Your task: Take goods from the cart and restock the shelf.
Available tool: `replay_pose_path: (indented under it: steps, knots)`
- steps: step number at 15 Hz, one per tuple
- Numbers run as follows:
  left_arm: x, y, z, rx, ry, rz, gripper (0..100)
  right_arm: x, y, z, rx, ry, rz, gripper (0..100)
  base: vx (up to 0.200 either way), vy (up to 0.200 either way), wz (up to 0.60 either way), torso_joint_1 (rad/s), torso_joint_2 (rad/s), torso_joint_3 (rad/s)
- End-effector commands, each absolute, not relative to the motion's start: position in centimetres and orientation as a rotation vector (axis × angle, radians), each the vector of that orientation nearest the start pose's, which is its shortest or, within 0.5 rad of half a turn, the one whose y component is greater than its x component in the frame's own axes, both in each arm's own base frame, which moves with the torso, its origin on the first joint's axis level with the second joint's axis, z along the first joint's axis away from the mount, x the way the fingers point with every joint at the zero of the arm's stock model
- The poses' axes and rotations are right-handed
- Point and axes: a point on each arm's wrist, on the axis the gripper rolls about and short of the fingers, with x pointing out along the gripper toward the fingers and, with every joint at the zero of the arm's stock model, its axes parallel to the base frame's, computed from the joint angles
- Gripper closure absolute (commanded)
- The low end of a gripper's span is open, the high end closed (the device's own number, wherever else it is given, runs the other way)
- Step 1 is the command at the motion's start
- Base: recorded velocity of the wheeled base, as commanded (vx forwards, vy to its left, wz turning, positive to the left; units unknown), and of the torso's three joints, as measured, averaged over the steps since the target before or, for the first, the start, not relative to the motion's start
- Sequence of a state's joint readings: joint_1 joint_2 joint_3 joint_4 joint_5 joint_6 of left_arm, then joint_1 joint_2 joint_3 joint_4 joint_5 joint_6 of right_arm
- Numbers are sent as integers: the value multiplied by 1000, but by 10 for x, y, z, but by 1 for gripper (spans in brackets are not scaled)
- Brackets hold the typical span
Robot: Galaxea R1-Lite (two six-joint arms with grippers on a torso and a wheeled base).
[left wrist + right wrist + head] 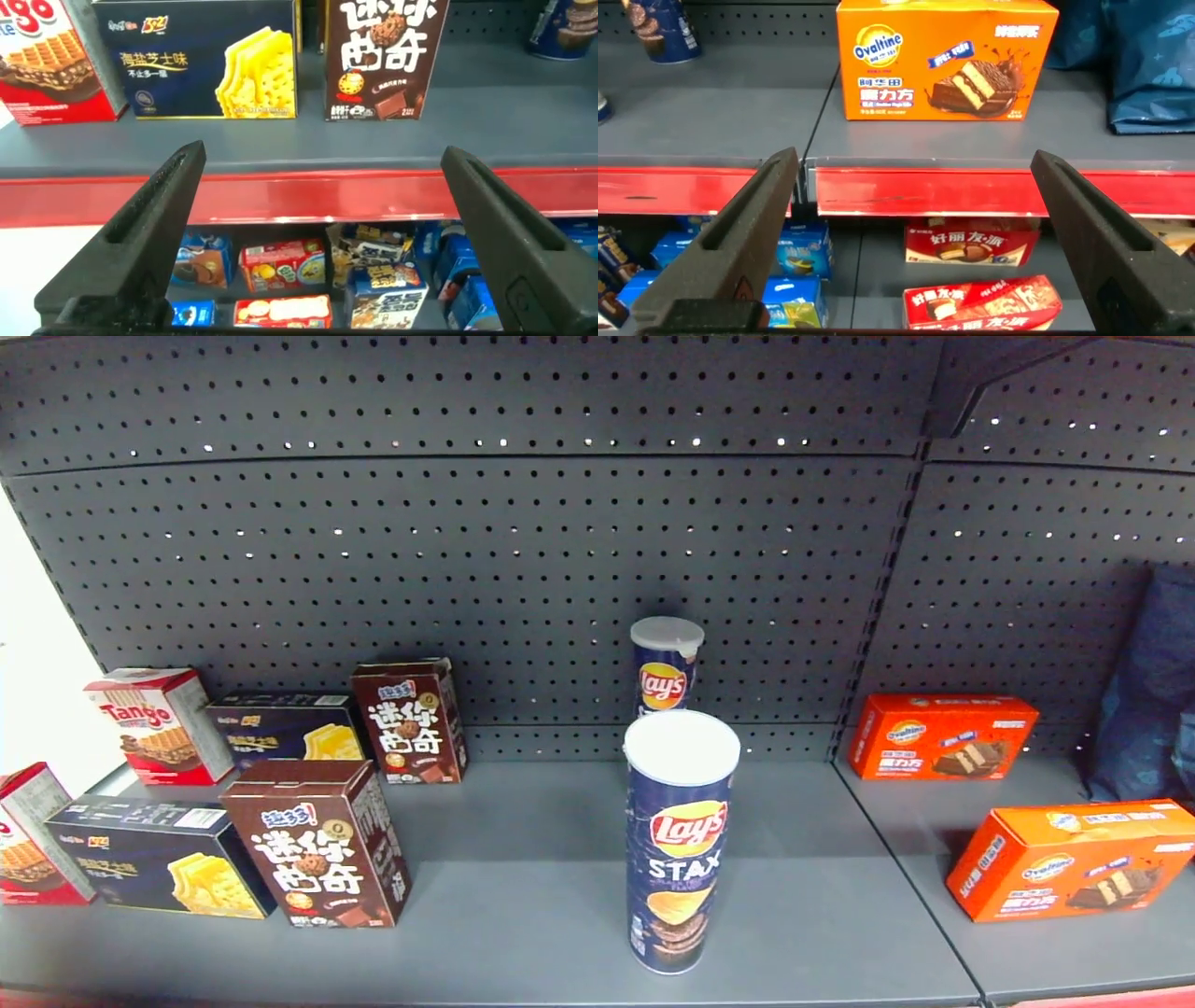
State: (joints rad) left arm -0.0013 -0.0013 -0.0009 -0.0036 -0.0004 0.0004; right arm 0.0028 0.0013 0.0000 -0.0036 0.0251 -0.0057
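Note:
The grey shelf [523,859] carries two tall blue chip cans, one in front [680,840] and one behind [665,667]. To their left stand brown chocolate boxes [322,845], dark blue cracker boxes [154,854] and red wafer boxes [154,723]. On the right lie two orange cake boxes [1074,859]. My left gripper [322,154] is open and empty, just outside the shelf's red front edge [308,196], facing a cracker box [210,61] and a brown box [383,61]. My right gripper [915,159] is open and empty, before the red edge [924,191], facing an orange box [943,61].
A perforated back wall [560,569] closes the shelf. An upright post [887,644] splits it into two bays. A dark blue bag [1153,691] leans at the far right. Below the red edge, a lower shelf holds small snack packs [280,266] and red boxes [971,247].

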Motion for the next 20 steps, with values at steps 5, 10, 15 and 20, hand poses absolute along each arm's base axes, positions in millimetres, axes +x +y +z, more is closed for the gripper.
replay_pose_path:
  steps: [5,10,15,20]
  knots:
    - [-23,0,76,2,-3,-2,0,-23,1,76,-6,-3,29,0,0,0,0,0,0,0]
    - [-23,0,76,6,-3,-5,0,-23,0,76,-6,-3,28,0,0,-80,0,1,-1,1]
    - [-23,0,76,2,-5,-2,0,-23,1,76,-6,-3,29,0,0,-40,0,0,0,0]
    - [-23,0,76,2,-3,-2,0,-23,1,76,-6,-3,29,0,0,0,0,0,0,0]
